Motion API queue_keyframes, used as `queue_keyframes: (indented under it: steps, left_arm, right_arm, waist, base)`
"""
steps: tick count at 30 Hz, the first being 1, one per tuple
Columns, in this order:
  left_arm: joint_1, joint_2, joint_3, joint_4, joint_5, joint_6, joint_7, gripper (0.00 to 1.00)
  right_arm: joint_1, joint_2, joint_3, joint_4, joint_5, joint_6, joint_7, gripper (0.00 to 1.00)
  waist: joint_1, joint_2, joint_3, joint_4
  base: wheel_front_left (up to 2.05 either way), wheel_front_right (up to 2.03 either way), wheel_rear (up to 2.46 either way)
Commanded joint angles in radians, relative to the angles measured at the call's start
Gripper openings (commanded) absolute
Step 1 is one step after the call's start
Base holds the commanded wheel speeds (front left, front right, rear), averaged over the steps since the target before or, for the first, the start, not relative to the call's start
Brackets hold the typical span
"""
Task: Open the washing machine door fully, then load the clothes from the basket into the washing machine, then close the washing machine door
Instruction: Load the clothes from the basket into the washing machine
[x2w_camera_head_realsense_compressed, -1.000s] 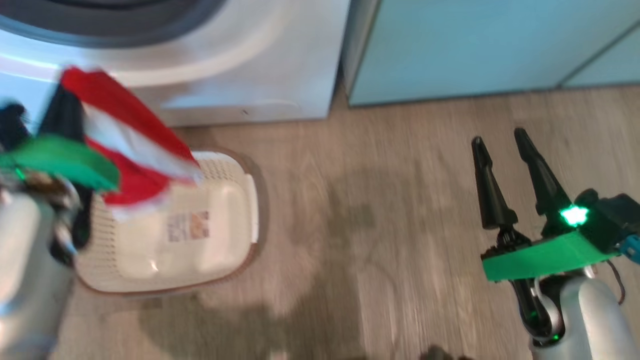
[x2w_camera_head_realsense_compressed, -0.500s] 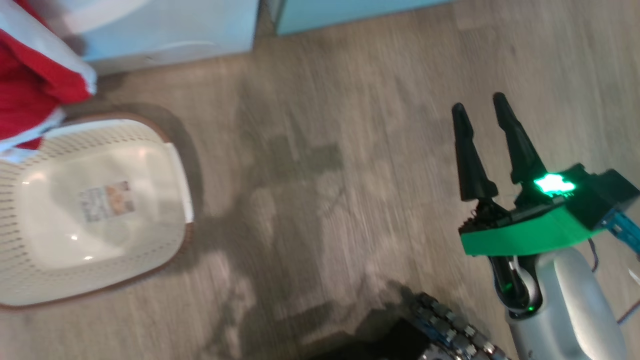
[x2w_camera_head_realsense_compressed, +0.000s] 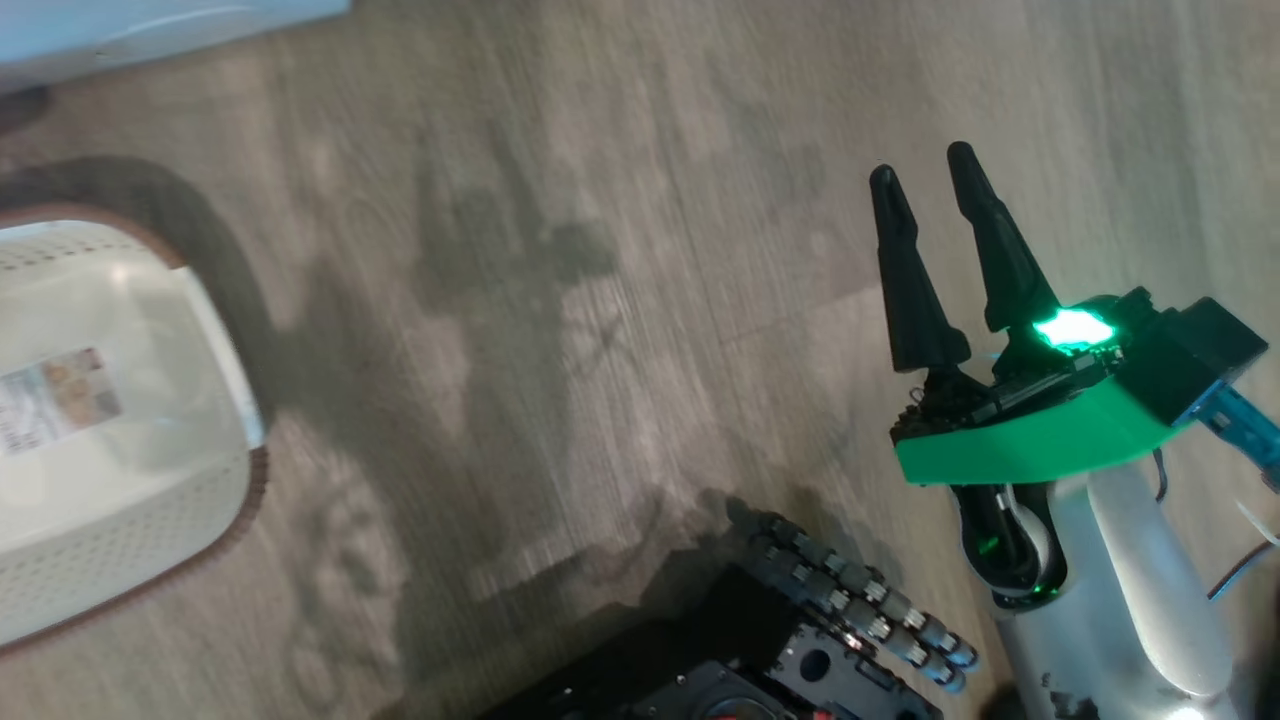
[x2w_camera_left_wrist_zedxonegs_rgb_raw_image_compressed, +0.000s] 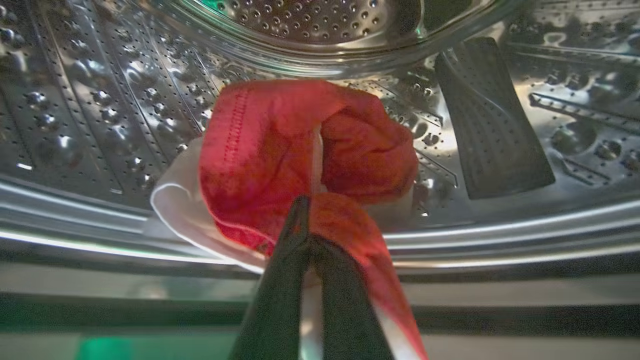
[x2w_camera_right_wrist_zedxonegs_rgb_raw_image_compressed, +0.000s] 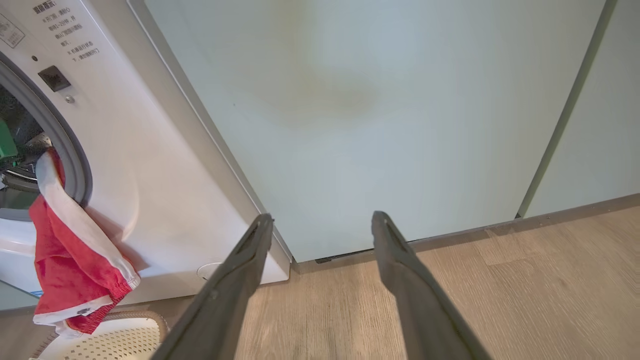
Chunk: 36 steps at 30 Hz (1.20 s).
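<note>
The head has swung away, so the basket (x2w_camera_head_realsense_compressed: 110, 540) now sits at the left edge of its view, and the clothes (x2w_camera_left_wrist_zedxonegs_rgb_raw_image_compressed: 280, 160) have gone from over it up to the washing machine (x2w_camera_right_wrist_zedxonegs_rgb_raw_image_compressed: 150, 175). The left gripper (x2w_camera_left_wrist_zedxonegs_rgb_raw_image_compressed: 304, 210) is pinched tight on the red fabric just inside the steel drum (x2w_camera_left_wrist_zedxonegs_rgb_raw_image_compressed: 90, 100). A tail hangs out over the door seal (x2w_camera_right_wrist_zedxonegs_rgb_raw_image_compressed: 75, 150) above the basket, so I'd say it needs pushing deeper before release. The right gripper (x2w_camera_head_realsense_compressed: 923, 170) waits spread wide and empty over bare floor (x2w_camera_head_realsense_compressed: 600, 300), apart from the cabinet (x2w_camera_right_wrist_zedxonegs_rgb_raw_image_compressed: 375, 125)

The clothes (x2w_camera_left_wrist_zedxonegs_rgb_raw_image_compressed: 280, 150) are soft cloth, the drum (x2w_camera_left_wrist_zedxonegs_rgb_raw_image_compressed: 75, 125) glossy metal.
</note>
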Motion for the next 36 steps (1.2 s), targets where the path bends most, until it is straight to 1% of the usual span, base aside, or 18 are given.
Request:
queue_keyframes:
  steps: [1, 4, 8, 10, 17, 18, 22, 26, 29, 30, 31, 32, 36]
  left_arm:
    - [-0.051, 0.07, 0.037, -0.036, 0.011, 0.003, -0.005, 0.0]
    - [-0.099, 0.092, 0.046, -0.034, 0.022, 0.007, -0.032, 0.0]
    - [-0.163, 0.097, 0.065, -0.028, 0.027, 0.016, -0.09, 0.0]
    - [-0.191, 0.102, 0.065, -0.028, 0.038, 0.011, -0.126, 0.0]
    - [-0.281, 0.083, 0.078, -0.005, 0.06, -0.012, -0.322, 0.0]
    - [-0.281, 0.083, 0.078, -0.005, 0.06, -0.012, -0.322, 0.0]
    - [-0.291, 0.085, 0.06, 0.056, 0.069, -0.035, -0.342, 0.0]
    - [-0.267, 0.094, 0.036, 0.121, 0.058, -0.084, -0.289, 0.0]
    - [-0.25, 0.087, 0.018, 0.151, 0.053, -0.111, -0.265, 0.0]
    - [-0.244, 0.082, 0.011, 0.161, 0.054, -0.115, -0.26, 0.15]
    - [-0.237, 0.077, 0.007, 0.169, 0.053, -0.118, -0.26, 0.76]
    - [-0.228, 0.072, 0.001, 0.175, 0.053, -0.124, -0.261, 1.0]
    - [-0.181, 0.044, -0.016, 0.193, 0.047, -0.141, -0.282, 1.0]
  right_arm:
    - [0.007, -0.005, 0.021, -0.033, 0.011, 0.0, -0.009, 1.0]
    - [0.003, -0.005, 0.027, -0.037, 0.022, 0.0, -0.009, 1.0]
    - [0.001, -0.005, 0.037, -0.043, 0.031, 0.0, -0.009, 1.0]
    - [0.0, -0.005, 0.043, -0.049, 0.036, 0.0, -0.009, 1.0]
    - [0.013, -0.005, 0.032, -0.074, 0.037, 0.0, -0.009, 1.0]
    - [0.013, -0.005, 0.032, -0.074, 0.037, 0.0, -0.009, 1.0]
    - [0.017, -0.005, 0.032, -0.079, 0.034, 0.0, -0.009, 1.0]
    - [0.007, -0.005, 0.036, -0.081, 0.031, 0.0, -0.009, 1.0]
    - [0.002, -0.005, 0.03, -0.082, 0.019, 0.0, -0.009, 1.0]
    - [0.0, -0.005, 0.027, -0.082, 0.015, 0.0, -0.009, 1.0]
    - [-0.002, -0.005, 0.025, -0.083, 0.011, 0.0, -0.009, 1.0]
    - [-0.004, -0.005, 0.023, -0.085, 0.006, 0.0, -0.009, 1.0]
    - [-0.006, -0.005, 0.016, -0.086, -0.014, 0.0, -0.009, 1.0]
  waist:
    - [-0.0001, 0.0, 0.028, -0.03]
    - [-0.0001, 0.0, 0.049, -0.051]
    - [-0.0001, 0.0, 0.074, -0.076]
    - [-0.0001, 0.0, 0.084, -0.088]
    - [-0.0001, 0.0, 0.108, -0.088]
    - [-0.0001, 0.0, 0.108, -0.088]
    - [-0.0001, 0.0, 0.114, -0.081]
    - [-0.0001, 0.0, 0.111, -0.069]
    - [-0.0001, 0.0, 0.101, -0.05]
    - [-0.0001, 0.0, 0.097, -0.043]
    - [-0.0001, 0.0, 0.092, -0.036]
    - [-0.0001, 0.0, 0.085, -0.028]
    - [-0.0001, 0.0, 0.054, 0.006]
  base:
    - [0.0, 0.0, 0.0]
    - [0.0, 0.0, 0.0]
    - [0.0, 0.0, 0.0]
    - [0.0, 0.0, 0.0]
    - [0.0, 0.0, 0.0]
    - [0.0, 0.0, 0.0]
    - [0.0, 0.0, 0.0]
    - [0.0, 0.0, 0.0]
    - [0.0, 0.0, 0.0]
    - [0.0, 0.0, 0.0]
    - [0.0, 0.0, 0.0]
    - [0.0, 0.0, 0.0]
    - [0.0, 0.0, 0.0]
